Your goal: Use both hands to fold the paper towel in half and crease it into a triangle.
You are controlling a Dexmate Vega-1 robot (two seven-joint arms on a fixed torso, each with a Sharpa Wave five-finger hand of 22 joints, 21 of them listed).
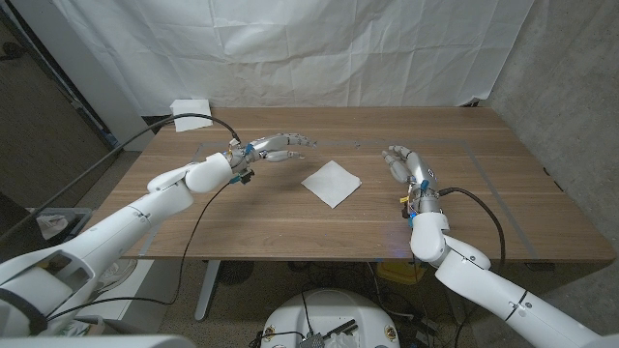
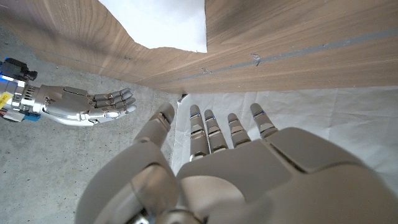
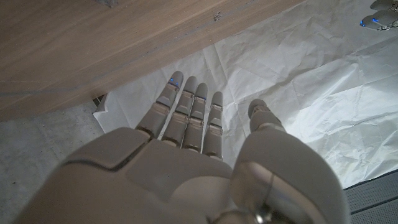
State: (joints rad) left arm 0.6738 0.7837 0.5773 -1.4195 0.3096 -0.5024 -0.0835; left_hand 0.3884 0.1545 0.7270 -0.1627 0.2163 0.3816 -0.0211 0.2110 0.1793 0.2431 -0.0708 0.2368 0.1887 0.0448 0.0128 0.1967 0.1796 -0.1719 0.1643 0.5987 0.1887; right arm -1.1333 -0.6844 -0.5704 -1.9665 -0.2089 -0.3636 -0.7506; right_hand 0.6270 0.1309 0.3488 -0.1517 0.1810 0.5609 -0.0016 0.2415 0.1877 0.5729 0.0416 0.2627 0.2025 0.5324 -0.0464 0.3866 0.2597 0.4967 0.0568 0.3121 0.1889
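**Both hands free, paper towel lying between them**

We see our left hand (image 1: 276, 147) held out over the table (image 1: 242, 222), its fingers extended and apart, holding nothing. In the left wrist view the same hand (image 2: 249, 168) shows its palm, fingers straight and spread, with no object between them. Our right hand (image 1: 398, 159) is on the other side of the table, fingers loosely bent and apart, also without anything in it; in the right wrist view its fingers (image 3: 186, 112) reach out straight and separate.

Between the two hands lies the paper towel (image 1: 331, 183), a white square turned like a diamond, flat on the wood and apart from both hands. It sits nearer the middle of the table, slightly closer to our left hand than our right. In the left wrist view one corner of the paper towel (image 2: 165, 22) shows on the wood, and our right hand (image 2: 81, 104) appears beyond it.

At the far left corner of the table sits a small stack of white paper towels. A wrinkled white sheet (image 1: 319, 48) hangs behind the table.
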